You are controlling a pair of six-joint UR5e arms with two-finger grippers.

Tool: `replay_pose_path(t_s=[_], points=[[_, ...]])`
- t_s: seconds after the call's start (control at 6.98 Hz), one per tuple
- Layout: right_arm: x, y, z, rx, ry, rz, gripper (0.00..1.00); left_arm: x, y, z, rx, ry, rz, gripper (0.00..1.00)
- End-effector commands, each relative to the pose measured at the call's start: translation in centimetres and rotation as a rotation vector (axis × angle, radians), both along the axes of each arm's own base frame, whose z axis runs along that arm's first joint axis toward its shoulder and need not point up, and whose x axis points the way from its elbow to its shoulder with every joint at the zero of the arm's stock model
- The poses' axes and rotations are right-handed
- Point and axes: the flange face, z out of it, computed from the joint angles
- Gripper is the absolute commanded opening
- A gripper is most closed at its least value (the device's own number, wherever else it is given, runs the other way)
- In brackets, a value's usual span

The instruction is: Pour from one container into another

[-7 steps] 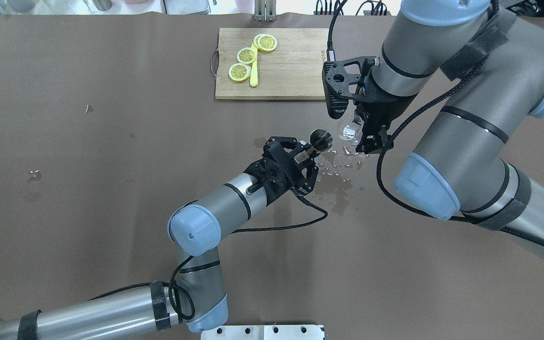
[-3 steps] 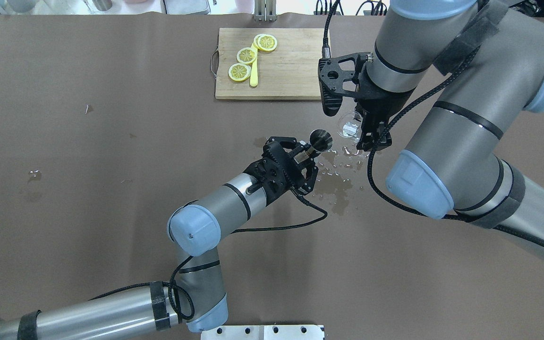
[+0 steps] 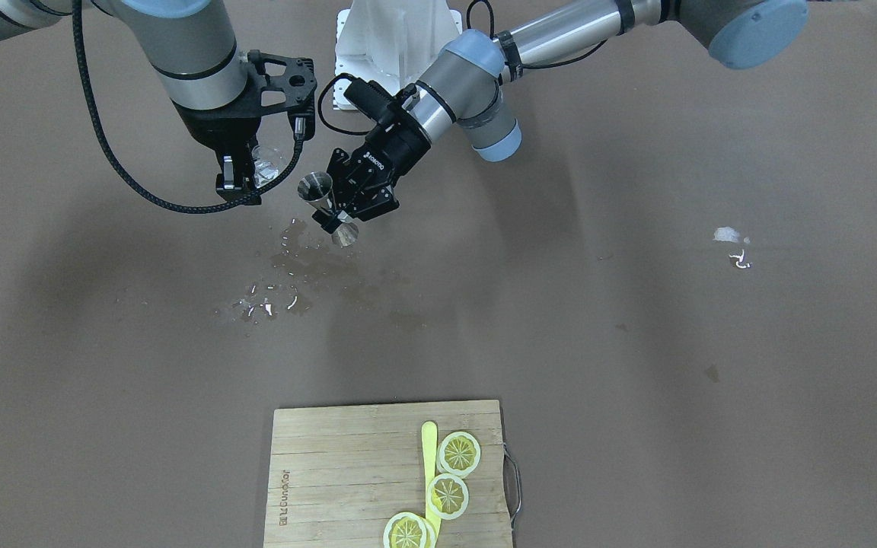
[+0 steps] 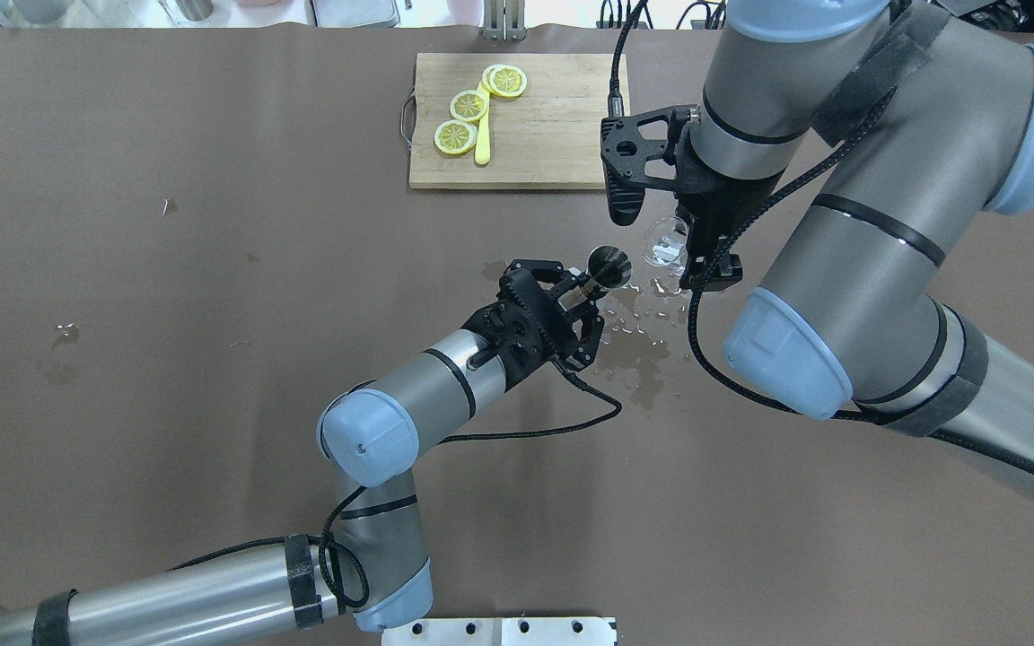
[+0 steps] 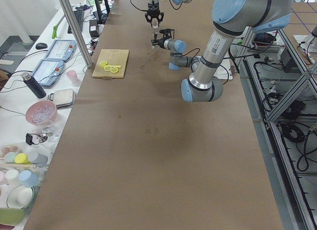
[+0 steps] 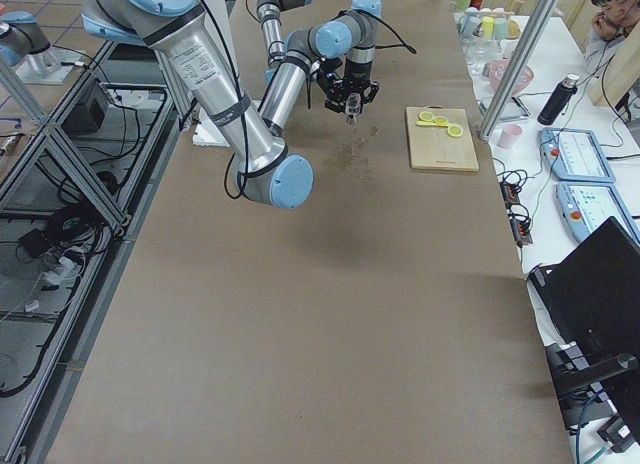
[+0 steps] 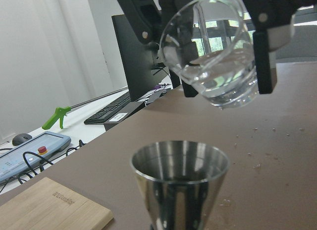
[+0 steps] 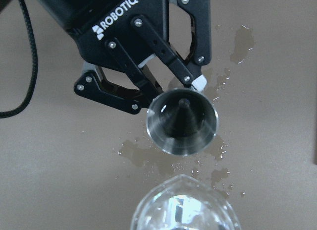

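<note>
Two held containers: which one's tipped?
The clear glass in the right gripper: it leans mouth-first over the other, water pooled low inside. The steel jigger in the left gripper has its mouth up.

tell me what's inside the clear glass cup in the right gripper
Clear liquid pools low in the tilted clear glass cup. The right gripper covers strips of both sides, hiding anything there.

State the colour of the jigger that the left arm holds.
The jigger is shiny silver metal; it shows best in the left wrist view.
</note>
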Motion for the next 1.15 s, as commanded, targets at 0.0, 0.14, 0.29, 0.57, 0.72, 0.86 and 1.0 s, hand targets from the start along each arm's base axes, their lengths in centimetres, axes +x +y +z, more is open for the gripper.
replay_pose_path(t_s=[0.0, 0.14, 0.29, 0.57, 0.72, 0.86, 1.0], points=[[-0.3, 0.1, -0.5, 0.007, 0.03, 0.006, 0.0, -0.1, 0.0, 0.0, 0.0, 0.002, -0.001, 0.0], [-0.6, 0.0, -0.6, 0.004, 0.033, 0.004, 0.0, -0.1, 0.0, 0.0, 0.0, 0.002, 0.001, 0.0], [-1.2, -0.7, -0.6, -0.003, 0.045, 0.005, 0.0, -0.1, 0.0, 0.1, -0.001, 0.001, 0.001, 0.0], [-2.1, -1.5, -0.6, -0.016, 0.061, 0.008, 0.0, -0.2, -0.1, 0.1, 0.0, 0.0, -0.001, 0.0], [-2.6, -2.0, -0.8, -0.027, 0.072, 0.008, 0.0, -0.2, 0.0, 0.0, 0.001, 0.001, -0.001, 0.0], [-2.7, -2.1, -1.0, -0.021, 0.086, 0.013, 0.0, -0.2, 0.1, 0.0, 0.001, 0.003, 0.001, 0.0], [-2.7, -2.1, -1.2, -0.017, 0.094, 0.016, 0.0, -0.2, 0.1, 0.0, 0.001, 0.003, 0.001, 0.0]])
